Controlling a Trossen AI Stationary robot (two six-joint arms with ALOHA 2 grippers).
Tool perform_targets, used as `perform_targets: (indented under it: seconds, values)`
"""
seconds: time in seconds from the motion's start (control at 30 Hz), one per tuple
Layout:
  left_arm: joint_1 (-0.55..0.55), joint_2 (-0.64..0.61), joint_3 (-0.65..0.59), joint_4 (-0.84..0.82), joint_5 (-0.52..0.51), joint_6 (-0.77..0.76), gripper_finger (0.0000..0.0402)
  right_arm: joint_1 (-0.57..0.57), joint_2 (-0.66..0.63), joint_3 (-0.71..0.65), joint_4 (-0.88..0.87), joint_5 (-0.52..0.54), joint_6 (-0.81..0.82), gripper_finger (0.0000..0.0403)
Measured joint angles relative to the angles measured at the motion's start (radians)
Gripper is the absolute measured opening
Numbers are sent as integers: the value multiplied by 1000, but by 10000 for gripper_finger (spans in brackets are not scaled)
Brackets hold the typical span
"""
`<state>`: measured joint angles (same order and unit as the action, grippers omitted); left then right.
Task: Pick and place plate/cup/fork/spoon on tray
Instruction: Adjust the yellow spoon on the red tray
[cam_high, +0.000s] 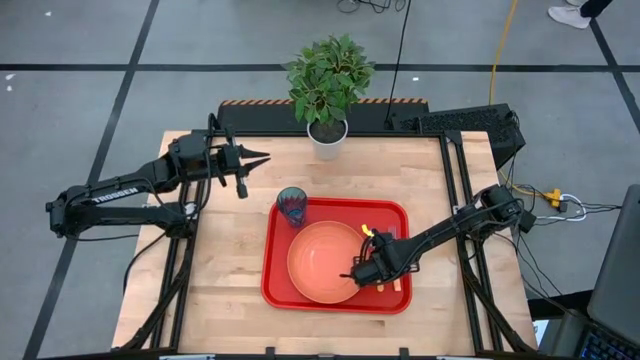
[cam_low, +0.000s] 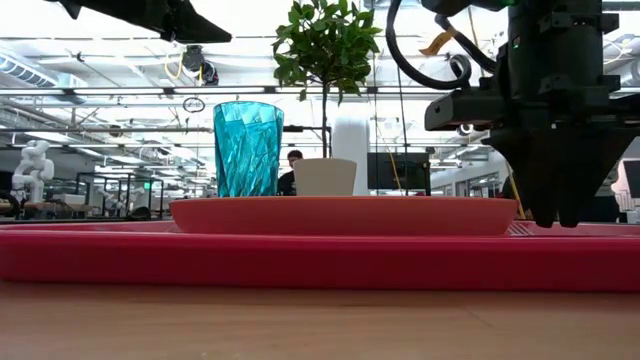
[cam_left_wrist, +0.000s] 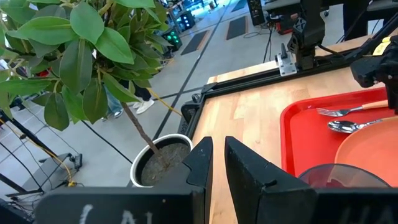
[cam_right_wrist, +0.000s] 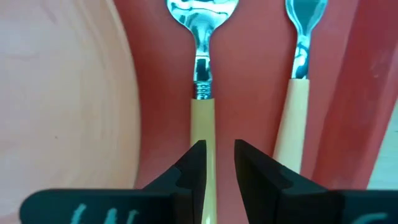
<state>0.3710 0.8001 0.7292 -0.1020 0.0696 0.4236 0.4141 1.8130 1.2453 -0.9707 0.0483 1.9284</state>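
The red tray (cam_high: 270, 285) lies on the wooden table. On it are the orange plate (cam_high: 322, 262) and, at its far left corner, the teal cup (cam_high: 292, 206), standing upright. Right of the plate the spoon (cam_right_wrist: 200, 74) and the fork (cam_right_wrist: 298, 74) lie flat on the tray floor, side by side. My right gripper (cam_right_wrist: 219, 155) points down over the spoon's beige handle, its fingers a little apart and its tips low by the tray floor (cam_low: 560, 218). My left gripper (cam_high: 262, 158) hangs high over the table's far left, narrowly open and holding nothing. My right gripper stands over the spoon's handle (cam_right_wrist: 203, 134), near its middle. The handle runs under one finger (cam_right_wrist: 191, 165) and only partly shows in the gap. I cannot tell whether that finger touches it. The spoon lies flat on the tray.
A white pot with a green plant (cam_high: 327, 135) stands at the table's far edge, close to my left gripper. Black frame rails (cam_high: 455, 190) run along the table's sides. Bare wood lies left of the tray and in front of it.
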Motion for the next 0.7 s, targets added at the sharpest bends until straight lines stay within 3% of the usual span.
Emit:
perform_targets:
  seconds: [0.7]
  values:
    - [0, 0, 0, -1, 0, -1, 47, 0, 4, 0, 14, 40, -1, 73]
